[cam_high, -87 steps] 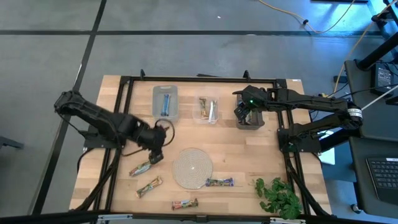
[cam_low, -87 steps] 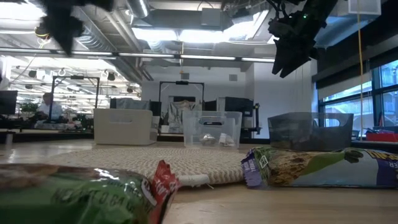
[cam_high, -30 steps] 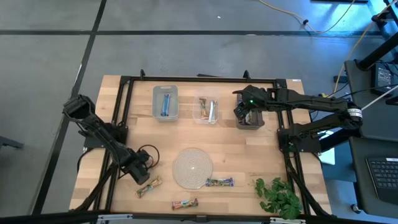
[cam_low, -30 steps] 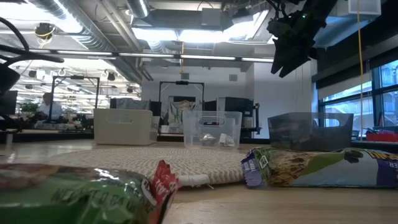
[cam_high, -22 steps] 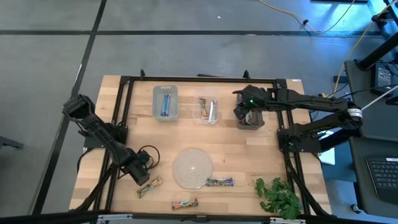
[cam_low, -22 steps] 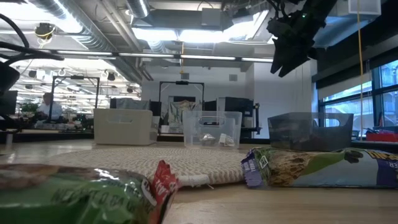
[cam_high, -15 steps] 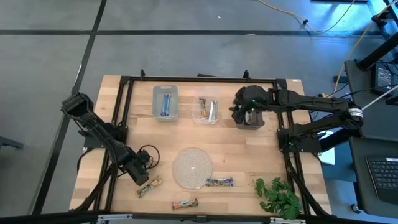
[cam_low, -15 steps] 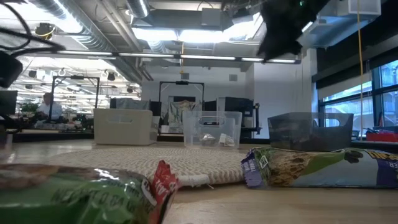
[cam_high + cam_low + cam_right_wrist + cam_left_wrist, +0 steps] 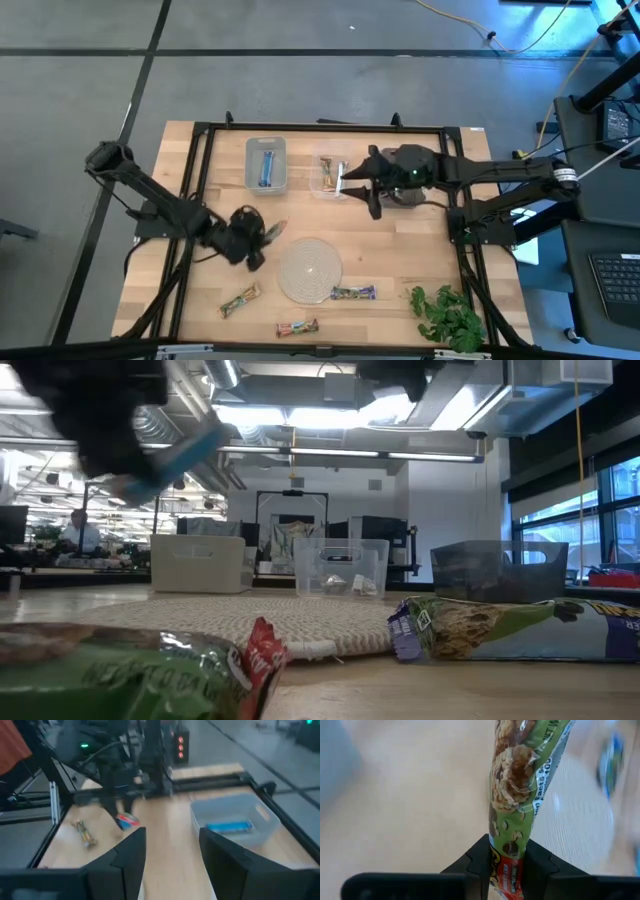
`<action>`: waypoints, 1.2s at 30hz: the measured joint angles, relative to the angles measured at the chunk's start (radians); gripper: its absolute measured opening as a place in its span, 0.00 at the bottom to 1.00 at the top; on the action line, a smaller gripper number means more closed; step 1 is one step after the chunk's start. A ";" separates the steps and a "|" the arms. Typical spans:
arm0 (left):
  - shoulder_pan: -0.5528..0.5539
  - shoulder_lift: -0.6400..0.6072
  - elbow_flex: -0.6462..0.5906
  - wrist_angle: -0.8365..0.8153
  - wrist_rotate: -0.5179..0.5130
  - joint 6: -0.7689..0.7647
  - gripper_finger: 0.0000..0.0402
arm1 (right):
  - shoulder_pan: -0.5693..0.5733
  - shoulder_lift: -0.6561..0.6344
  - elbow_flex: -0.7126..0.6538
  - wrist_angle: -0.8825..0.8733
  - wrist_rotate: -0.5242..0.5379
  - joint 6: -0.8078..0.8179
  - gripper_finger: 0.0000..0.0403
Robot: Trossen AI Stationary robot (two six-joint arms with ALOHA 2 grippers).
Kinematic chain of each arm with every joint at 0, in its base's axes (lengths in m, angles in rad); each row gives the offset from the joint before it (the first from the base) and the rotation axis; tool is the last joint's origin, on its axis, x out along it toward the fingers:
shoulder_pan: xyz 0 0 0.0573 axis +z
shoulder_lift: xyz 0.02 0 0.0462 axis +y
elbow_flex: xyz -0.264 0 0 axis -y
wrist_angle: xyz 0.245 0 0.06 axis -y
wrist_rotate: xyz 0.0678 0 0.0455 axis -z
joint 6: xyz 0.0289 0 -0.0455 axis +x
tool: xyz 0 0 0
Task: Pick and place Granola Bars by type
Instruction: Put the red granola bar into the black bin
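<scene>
Left pincer (image 9: 506, 865) clamping green-wrapped granola bar (image 9: 522, 785), nutty picture, red end

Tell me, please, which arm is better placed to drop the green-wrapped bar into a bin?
The left: its gripper is shut on the green-wrapped bar, lifted beside the woven mat. The right gripper is open and empty.

Two dark jointed arms (image 9: 160, 200), black cables, matte black claws (image 9: 170, 851).
</scene>
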 joint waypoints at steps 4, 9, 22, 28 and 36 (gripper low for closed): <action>0.122 -0.028 0.000 0.164 -0.058 0.209 0.17 | 0.016 0.040 0.000 0.075 0.000 -0.005 0.46; 0.232 -0.035 0.000 0.476 0.055 0.445 0.17 | 0.026 0.079 0.000 0.104 -0.035 0.001 0.46; 0.373 -0.035 0.001 0.756 0.289 0.689 0.17 | 0.075 0.141 0.000 0.324 -0.052 0.026 0.76; 0.404 -0.035 0.001 0.830 0.291 0.717 0.17 | 0.092 0.212 0.000 0.464 0.033 0.035 0.83; 0.406 -0.035 0.001 0.830 0.288 0.730 0.17 | 0.091 0.272 0.000 0.582 0.086 0.064 0.82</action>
